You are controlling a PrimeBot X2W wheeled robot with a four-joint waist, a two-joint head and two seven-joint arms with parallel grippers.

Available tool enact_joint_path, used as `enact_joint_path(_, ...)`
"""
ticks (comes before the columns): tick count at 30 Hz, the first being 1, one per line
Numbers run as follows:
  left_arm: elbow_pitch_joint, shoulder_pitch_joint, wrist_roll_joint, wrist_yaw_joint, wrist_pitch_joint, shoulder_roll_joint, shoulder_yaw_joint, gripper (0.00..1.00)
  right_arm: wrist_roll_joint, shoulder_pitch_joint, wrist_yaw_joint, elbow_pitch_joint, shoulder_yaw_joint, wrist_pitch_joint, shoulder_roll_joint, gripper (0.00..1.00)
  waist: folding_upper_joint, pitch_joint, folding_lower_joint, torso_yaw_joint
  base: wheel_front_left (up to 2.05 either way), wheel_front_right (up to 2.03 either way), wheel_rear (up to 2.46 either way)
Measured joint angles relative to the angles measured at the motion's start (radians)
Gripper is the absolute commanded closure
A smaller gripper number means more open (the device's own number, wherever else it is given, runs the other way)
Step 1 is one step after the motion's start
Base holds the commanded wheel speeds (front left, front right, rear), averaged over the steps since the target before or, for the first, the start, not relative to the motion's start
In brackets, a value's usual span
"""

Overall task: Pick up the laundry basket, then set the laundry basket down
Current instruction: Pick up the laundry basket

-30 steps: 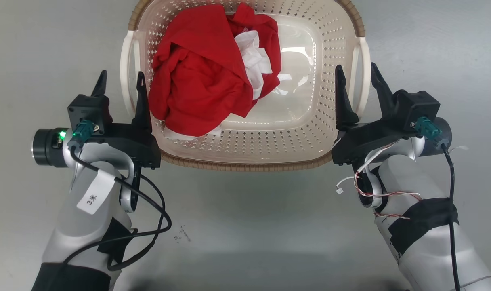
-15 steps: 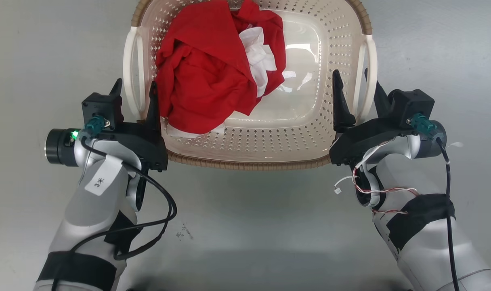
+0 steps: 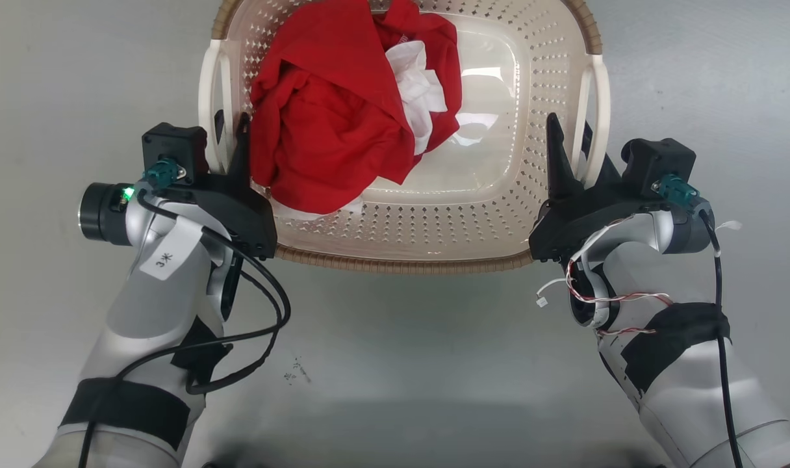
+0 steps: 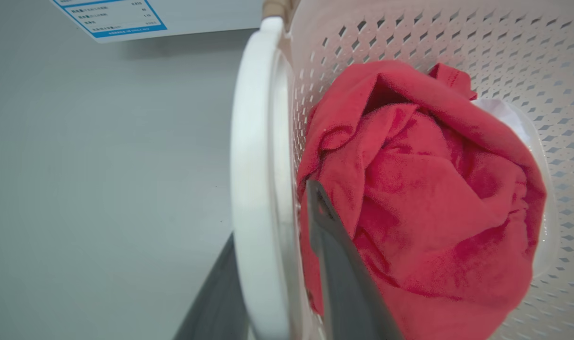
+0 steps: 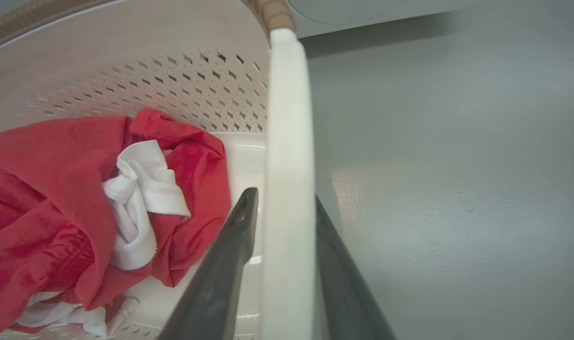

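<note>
The laundry basket stands on the grey floor, cream with perforated walls and a brown woven rim. Crumpled red clothing and a white cloth lie in it. My left gripper straddles the left white handle, with one finger inside the basket against the red cloth and the other outside. In the left wrist view the handle runs between those fingers. My right gripper is closing on the right handle. In the right wrist view the fingers stand on either side of the handle.
Grey floor surrounds the basket, with a few dark specks near me. A white appliance panel with a blue-edged label stands beyond the basket, and its base also appears in the right wrist view.
Both grippers have sunk a little at the basket's sides, and their fingers are closing from wide apart onto the two side handles.
</note>
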Motion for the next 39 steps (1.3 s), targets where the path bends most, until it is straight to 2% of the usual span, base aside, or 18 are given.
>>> enact_joint_path(1, 0.006, -0.004, 0.0, -0.004, 0.0, 0.0, -0.002, 0.68, 0.007, -0.001, 0.0, 0.008, 0.006, 0.0, -0.001, 0.54, 0.0, 0.0, 0.0, 0.0, 0.0, 0.0, 0.0)
enact_joint_path(2, 0.011, -0.006, 0.0, -0.005, 0.0, 0.002, -0.004, 0.88, 0.012, -0.002, 0.0, 0.014, 0.01, 0.0, -0.002, 0.59, 0.0, 0.0, 0.0, 0.0, 0.0, 0.0, 0.0)
enact_joint_path(3, 0.02, -0.01, -0.003, -0.013, 0.0, 0.003, -0.006, 1.0, 0.019, -0.005, -0.004, 0.024, 0.015, 0.0, -0.005, 0.71, -0.0001, 0.0, 0.0, 0.0, 0.0, 0.0, 0.0)
enact_joint_path(5, 0.034, -0.016, -0.021, -0.014, 0.0, 0.002, -0.009, 1.0, 0.03, -0.01, -0.005, 0.033, 0.021, 0.0, -0.004, 0.93, 0.0, -0.002, 0.0, 0.0, 0.0, 0.0, 0.0)
enact_joint_path(6, 0.039, -0.018, -0.027, -0.014, 0.0, 0.001, -0.011, 1.0, 0.034, -0.014, -0.005, 0.04, 0.022, 0.0, -0.004, 1.0, 0.0, -0.003, 0.0, 0.0, 0.0, 0.0, 0.0)
enact_joint_path(10, 0.06, -0.017, -0.037, -0.014, 0.0, -0.004, -0.019, 1.0, 0.062, -0.016, -0.005, 0.062, 0.03, 0.0, -0.004, 1.0, 0.0, -0.014, 0.0001, 0.001, 0.0, 0.0, 0.0)
enact_joint_path(17, 0.058, 0.015, -0.12, -0.011, 0.0, 0.002, -0.08, 1.0, 0.117, -0.013, -0.006, 0.077, 0.084, 0.0, -0.009, 1.0, 0.0, -0.051, 0.0001, -0.005, 0.0, 0.0, 0.0)
enact_joint_path(39, 0.017, 0.167, -0.328, 0.051, 0.0, 0.006, -0.267, 1.0, 0.235, 0.072, -0.005, 0.186, 0.171, 0.0, -0.008, 1.0, 0.0, -0.255, 0.0, -0.033, 0.0, 0.0, 0.0)
